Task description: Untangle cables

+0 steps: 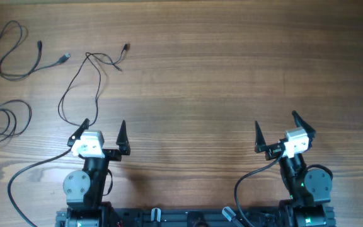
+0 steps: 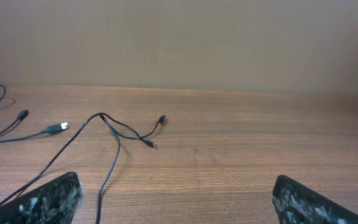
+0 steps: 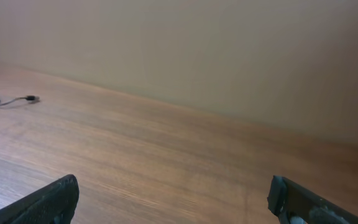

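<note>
so the cables were all on the left half of the table, already three separate strands, not a knot. One sat looped in the far left corner with its plug ends pointing right, another was coiled at the left edge nearer the robot, well apart from the first. The third was a long loose one with a kink at the far end and two tiny plugs splayed out right; its near part ran back right up beside the left gripper, couldn't tell if it touched. That gripper had its jaws spread wide with nothing between them. Right gripper was the same, wide apart and holding nothing, over bare wood far from any cable
</note>
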`<action>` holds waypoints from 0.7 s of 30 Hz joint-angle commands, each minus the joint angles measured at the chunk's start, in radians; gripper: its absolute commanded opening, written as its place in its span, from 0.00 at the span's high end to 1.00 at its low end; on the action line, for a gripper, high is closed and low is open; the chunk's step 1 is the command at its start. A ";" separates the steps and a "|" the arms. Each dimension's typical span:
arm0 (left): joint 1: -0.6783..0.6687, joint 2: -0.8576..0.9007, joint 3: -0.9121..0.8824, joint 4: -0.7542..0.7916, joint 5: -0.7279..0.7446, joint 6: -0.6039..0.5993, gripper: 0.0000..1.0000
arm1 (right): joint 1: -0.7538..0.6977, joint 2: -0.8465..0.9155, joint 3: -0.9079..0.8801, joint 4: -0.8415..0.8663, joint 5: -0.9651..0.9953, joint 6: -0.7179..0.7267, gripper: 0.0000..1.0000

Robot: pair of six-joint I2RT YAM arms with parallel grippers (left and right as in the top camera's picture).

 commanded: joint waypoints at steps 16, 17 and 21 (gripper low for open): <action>-0.004 -0.006 -0.009 0.001 -0.014 0.016 0.00 | 0.003 0.101 -0.001 0.005 0.008 0.005 0.00; -0.004 -0.006 -0.009 0.001 -0.014 0.016 0.00 | -0.001 0.099 -0.001 0.005 0.006 0.005 0.00; -0.004 -0.006 -0.009 0.001 -0.014 0.016 0.00 | -0.005 0.077 -0.001 0.005 -0.007 0.006 0.00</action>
